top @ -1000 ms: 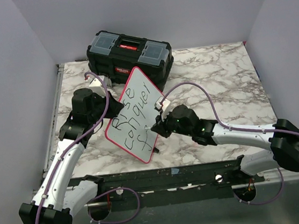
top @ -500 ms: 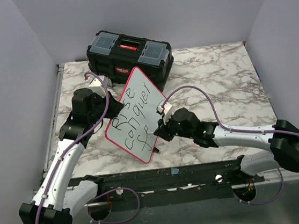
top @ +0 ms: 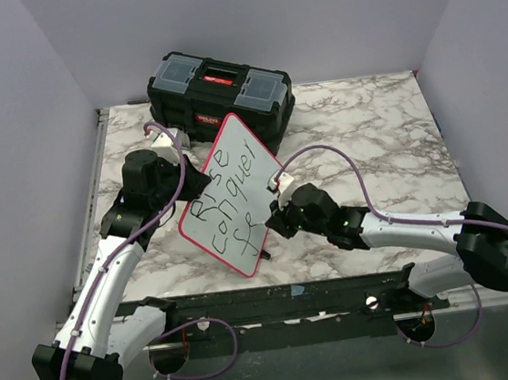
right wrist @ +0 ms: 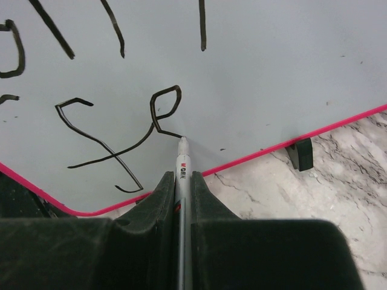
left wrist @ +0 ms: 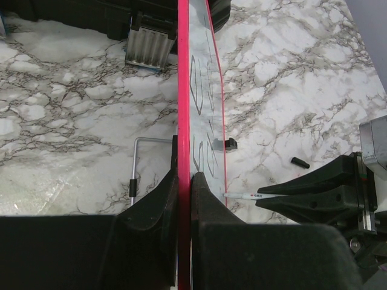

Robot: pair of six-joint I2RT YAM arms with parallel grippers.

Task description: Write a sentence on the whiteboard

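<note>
1 whiteboard (top: 231,136): tilted over surface (top: 367,131), in front of toolbox (top: 219,88).
L end effector (left wrist: 184,178): clamped on board's edge.
R end effector (right wrist: 181,176): clamped on pen (right wrist: 181,160); tip touching sentence (top: 228,202), 3rd line.
</note>
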